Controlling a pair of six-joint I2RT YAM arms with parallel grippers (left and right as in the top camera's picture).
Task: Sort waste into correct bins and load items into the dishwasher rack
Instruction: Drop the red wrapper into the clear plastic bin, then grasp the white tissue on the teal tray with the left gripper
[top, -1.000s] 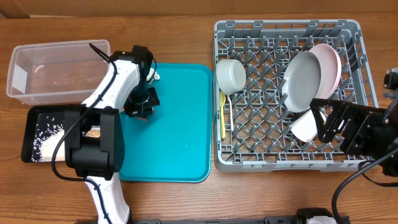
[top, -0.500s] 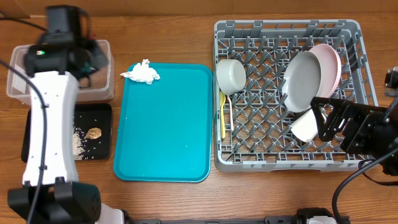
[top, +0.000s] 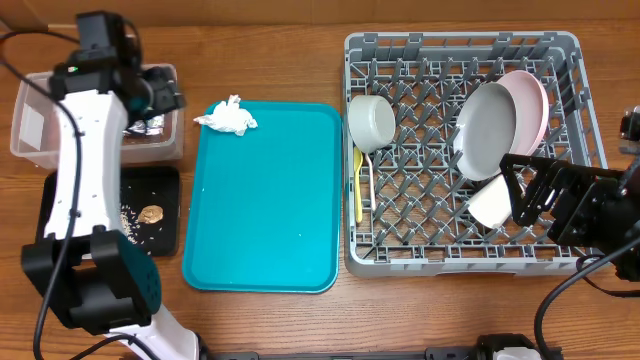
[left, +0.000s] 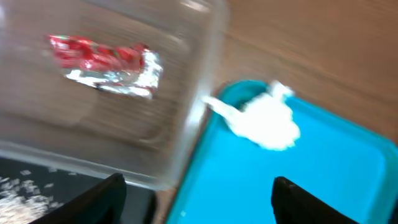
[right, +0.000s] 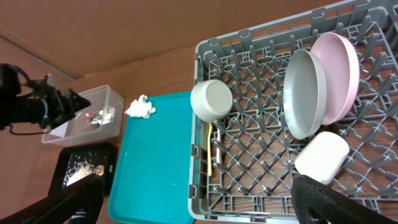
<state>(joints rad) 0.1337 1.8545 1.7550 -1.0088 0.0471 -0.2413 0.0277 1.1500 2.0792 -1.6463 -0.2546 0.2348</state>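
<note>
— Left claw (left: 202, 196) is hanging over the clear tub (top: 30, 130), fingers spread wide apart and nothing between them!

— And the wrapper?

— Down in the tub. The red-and-silver wrapper (left: 106, 65) lies flat on the tub floor at the end nearest the teal tray (top: 265, 200), clear of both fingers.

— What about the napkin?

— The crumpled white napkin (top: 228, 116) sits on the tray's far left corner, partly spilling over the rim, just beside the tub.

— Anything in the black tray?

— Yes. The black tray (top: 165, 240) lies in front of the tub, with the left arm covering part of it. There are loose rice grains (top: 128, 222) scattered inside and a brown scrap (top: 151, 213) right next to them.

— Over to the rack!

— The big grey rack (top: 460, 48) sits on the bench (top: 290, 50), right of the teal tray. The grey plate (top: 485, 128) stands on edge, overlapping the pink plate (top: 530, 100) behind it. The small bowl (top: 371, 121) is at the rack's left side, and the yellow utensil (top: 359, 185) lies along that same edge, just in front of the bowl.

— And the cup?

— The white cup (top: 490, 203) is among the pegs at the near right, below the plates.

— Right claw?

— The right claw (right: 199, 202) has its fingers wide apart and is holding nothing. It hovers at the rack's near right corner, high above the cup. It doesn't touch it.
</note>
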